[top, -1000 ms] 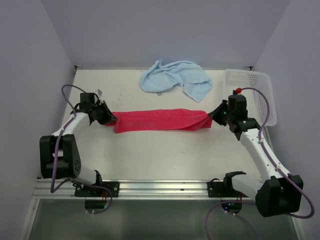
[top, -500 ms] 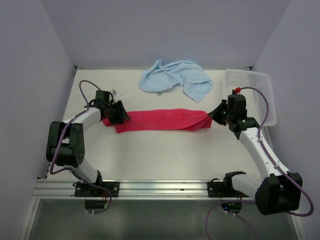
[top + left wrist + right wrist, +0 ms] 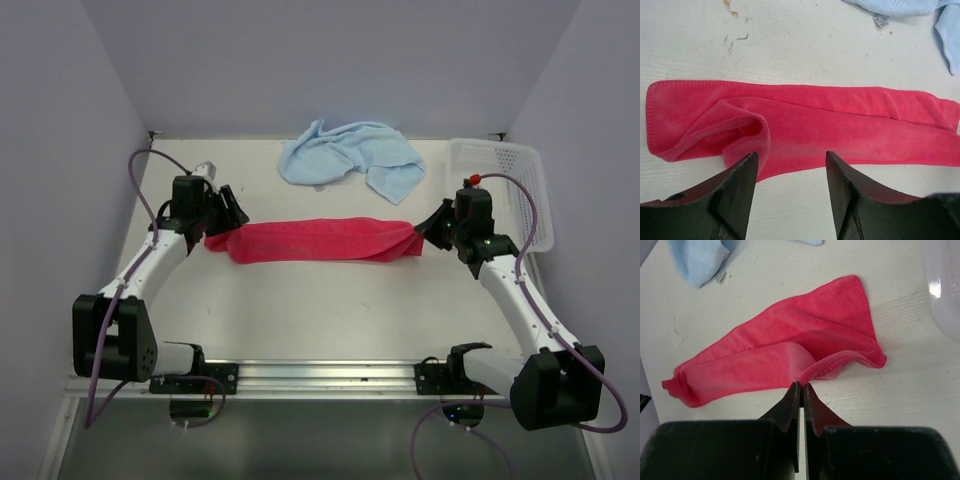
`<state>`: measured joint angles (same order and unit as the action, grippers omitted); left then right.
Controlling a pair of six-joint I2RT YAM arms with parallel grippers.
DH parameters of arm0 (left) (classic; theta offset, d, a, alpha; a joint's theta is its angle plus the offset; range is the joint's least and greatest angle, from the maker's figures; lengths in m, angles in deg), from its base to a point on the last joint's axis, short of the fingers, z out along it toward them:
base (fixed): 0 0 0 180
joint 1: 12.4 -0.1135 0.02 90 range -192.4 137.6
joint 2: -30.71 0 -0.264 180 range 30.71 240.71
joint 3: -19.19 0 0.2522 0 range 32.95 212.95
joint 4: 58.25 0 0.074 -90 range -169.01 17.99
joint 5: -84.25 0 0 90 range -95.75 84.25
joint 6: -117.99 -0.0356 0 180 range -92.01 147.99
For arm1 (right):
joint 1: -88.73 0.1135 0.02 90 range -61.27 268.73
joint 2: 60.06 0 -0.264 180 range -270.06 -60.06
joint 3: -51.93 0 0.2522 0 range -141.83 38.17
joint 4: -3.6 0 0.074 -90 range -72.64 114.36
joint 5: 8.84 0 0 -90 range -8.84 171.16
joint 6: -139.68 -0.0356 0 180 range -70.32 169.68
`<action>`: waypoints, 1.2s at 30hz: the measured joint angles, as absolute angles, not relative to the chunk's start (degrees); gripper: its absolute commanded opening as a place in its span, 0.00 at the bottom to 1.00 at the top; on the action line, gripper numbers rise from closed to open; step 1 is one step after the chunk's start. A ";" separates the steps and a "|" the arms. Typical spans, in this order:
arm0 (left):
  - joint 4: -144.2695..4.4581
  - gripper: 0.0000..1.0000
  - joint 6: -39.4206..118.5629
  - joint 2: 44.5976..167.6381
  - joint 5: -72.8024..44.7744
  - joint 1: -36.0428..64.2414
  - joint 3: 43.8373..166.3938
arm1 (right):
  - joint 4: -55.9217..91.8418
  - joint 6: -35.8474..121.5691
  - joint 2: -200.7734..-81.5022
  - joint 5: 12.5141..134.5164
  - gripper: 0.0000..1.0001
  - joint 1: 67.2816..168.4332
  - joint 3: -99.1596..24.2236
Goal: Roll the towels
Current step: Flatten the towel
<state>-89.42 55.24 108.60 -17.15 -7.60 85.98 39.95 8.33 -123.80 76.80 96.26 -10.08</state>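
Note:
The red-pink towel (image 3: pixel 318 240) lies across the table's middle as a long folded strip. Its left end (image 3: pixel 700 125) rests flat with one corner curled over. My left gripper (image 3: pixel 791 159) hovers open just over the strip's near edge, with nothing between its fingers (image 3: pixel 737 195). In the top view the left gripper (image 3: pixel 226 210) sits at the towel's left end. My right gripper (image 3: pixel 801 386) is shut on the hem of the towel's right end (image 3: pixel 840 360), lifting it slightly; from above it (image 3: pixel 432 226) meets the strip's right tip. The light blue towel (image 3: pixel 350 155) lies crumpled at the back.
A white mesh basket (image 3: pixel 520 185) stands at the back right, close behind my right arm. The enclosure walls close in the table's left, back and right sides. A rail (image 3: pixel 320 375) with the arm bases runs along the near edge.
My left gripper opened and let go of the red towel's left end, which now lies on the table. The left arm swung and drew back slightly. The right gripper held still.

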 measured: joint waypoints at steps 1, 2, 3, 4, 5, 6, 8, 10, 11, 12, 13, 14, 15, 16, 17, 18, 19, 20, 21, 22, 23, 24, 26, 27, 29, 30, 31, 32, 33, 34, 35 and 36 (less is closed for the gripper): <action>-89.03 0.60 55.28 107.94 -16.78 -7.60 84.82 | 39.93 8.33 -123.80 76.66 0.00 96.26 -10.08; -88.70 0.59 55.32 107.53 -16.39 -7.60 83.47 | 39.91 8.33 -123.80 76.62 0.00 96.26 -10.08; -88.28 0.58 55.39 107.44 -16.34 -7.60 81.83 | 39.87 8.31 -123.80 76.53 0.00 96.26 -10.08; -88.13 0.57 55.41 107.62 -16.28 -7.60 80.37 | 39.78 8.33 -123.80 76.42 0.00 96.26 -10.08; -88.15 0.57 55.43 107.92 -16.19 -7.60 79.05 | 39.67 8.33 -123.80 76.31 0.00 96.26 -10.08; -88.17 0.57 55.45 108.29 -16.12 -7.60 78.00 | 39.58 8.33 -123.80 76.05 0.00 96.26 -10.08; -88.30 0.56 55.72 108.69 -15.75 -7.60 76.67 | 39.56 8.38 -123.80 75.77 0.00 96.26 -10.06; -88.04 0.56 56.09 108.45 -14.90 -7.60 75.84 | 39.49 8.40 -123.80 75.59 0.00 96.26 -9.97; -87.65 0.56 56.44 108.03 -14.20 -7.60 75.32 | 39.25 8.51 -123.80 75.57 0.00 96.26 -9.80; -87.47 0.56 56.79 107.35 -13.57 -7.60 74.73 | 39.17 8.55 -123.80 75.57 0.00 96.26 -9.67; -87.04 0.55 57.23 106.24 -12.78 -7.60 73.90 | 39.15 8.60 -123.82 75.55 0.00 96.26 -9.49; -86.95 0.54 57.62 104.88 -11.95 -7.60 73.15 | 39.15 8.62 -123.85 75.55 0.00 96.26 -9.34; -86.88 0.54 58.30 103.46 -11.03 -7.58 72.47 | 39.12 8.66 -123.89 75.53 0.00 96.26 -9.21; -86.86 0.53 59.04 102.09 -9.79 -7.58 71.99 | 39.12 8.70 -124.04 75.53 0.00 96.26 -9.17; -86.75 0.52 59.50 101.10 -8.80 -7.58 71.69 | 39.06 8.75 -124.22 75.53 0.00 96.26 -9.17; -86.62 0.48 60.33 100.10 -7.58 -7.58 71.43 | 38.99 8.77 -124.41 75.53 0.00 96.26 -9.17; -86.62 0.47 61.29 99.44 -6.27 -7.60 71.29 | 38.97 8.77 -124.52 75.53 0.00 96.26 -9.17; -86.64 0.45 61.97 99.13 -4.95 -7.58 71.27 | 38.97 8.77 -124.57 75.53 0.00 96.26 -9.17; -86.64 0.43 62.69 99.11 -3.75 -7.58 71.23 | 38.97 8.79 -124.59 75.53 0.00 96.26 -9.17; -86.66 0.42 63.43 99.29 -2.64 -7.58 71.10 | 38.88 8.79 -124.59 75.53 0.00 96.26 -9.14; -86.69 0.41 64.22 99.55 -1.70 -7.60 70.86 | 38.80 8.79 -124.59 75.53 0.00 96.26 -9.14; -86.69 0.39 64.85 99.92 -0.87 -7.60 70.57 | 38.77 8.79 -124.59 75.53 0.00 96.26 -9.14; -86.60 0.37 66.19 100.95 0.27 -7.60 69.92 | 38.73 8.79 -124.59 75.53 0.00 96.19 -9.14; -86.58 0.37 66.65 101.47 0.66 -7.60 69.57 | 38.73 8.81 -124.59 75.53 0.00 96.19 -9.14; -86.18 0.37 67.50 102.46 1.03 -7.60 69.06 | 38.71 8.84 -124.59 75.53 0.00 96.17 -9.14; -85.81 0.38 67.80 102.92 1.14 -7.60 68.96 | 38.73 8.90 -124.59 75.53 0.00 96.17 -9.14; -85.33 0.38 67.91 103.29 1.16 -7.60 68.89 | 38.73 9.08 -124.59 75.53 0.00 96.17 -9.14; -84.48 0.38 67.94 103.79 1.19 -7.60 68.82 | 38.73 9.23 -124.59 75.53 0.00 96.17 -9.14; -83.69 0.38 67.94 104.40 1.21 -7.60 68.82 | 38.73 9.40 -124.59 75.53 0.00 96.15 -9.14; -82.84 0.38 67.94 105.15 1.25 -7.60 68.85 | 38.73 9.58 -124.59 75.53 0.00 96.13 -9.14; -82.18 0.38 67.91 106.02 1.36 -7.60 68.85 | 38.73 9.71 -124.59 75.53 0.00 96.09 -9.14; -81.72 0.38 67.91 106.92 1.51 -7.60 68.85 | 38.73 9.82 -124.59 75.53 0.00 96.00 -9.14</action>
